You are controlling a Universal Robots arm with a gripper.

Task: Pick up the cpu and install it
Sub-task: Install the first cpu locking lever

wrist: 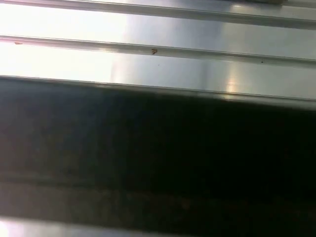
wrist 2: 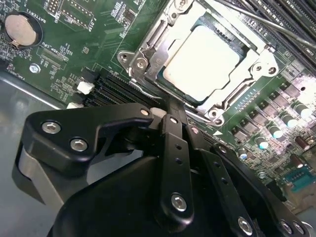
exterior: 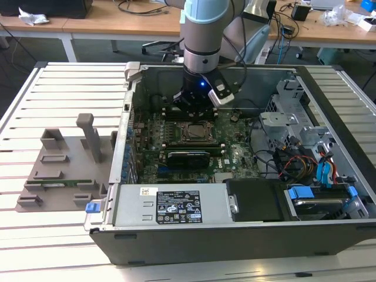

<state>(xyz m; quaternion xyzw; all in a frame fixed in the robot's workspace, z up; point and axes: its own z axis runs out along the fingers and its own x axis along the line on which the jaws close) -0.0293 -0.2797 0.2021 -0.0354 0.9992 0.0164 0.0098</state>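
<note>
Black gripper (wrist 2: 170, 116), jaws clenched on nothing, hovers beside the cpu (wrist 2: 202, 61) seated in its socket (wrist 2: 148, 49).

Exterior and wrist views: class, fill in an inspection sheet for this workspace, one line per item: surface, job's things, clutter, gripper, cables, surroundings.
Surface: slatted metal table, carrying an open PC case.
Job's things: cpu lies flat in the socket on the motherboard.
Clutter: grey fixture on the exterior view's left, beside the case.
Gripper: gripper just beside the socket, holding nothing; shut.
Cables: coloured wires near the drive bays.
Surroundings: wooden desks behind.
</note>
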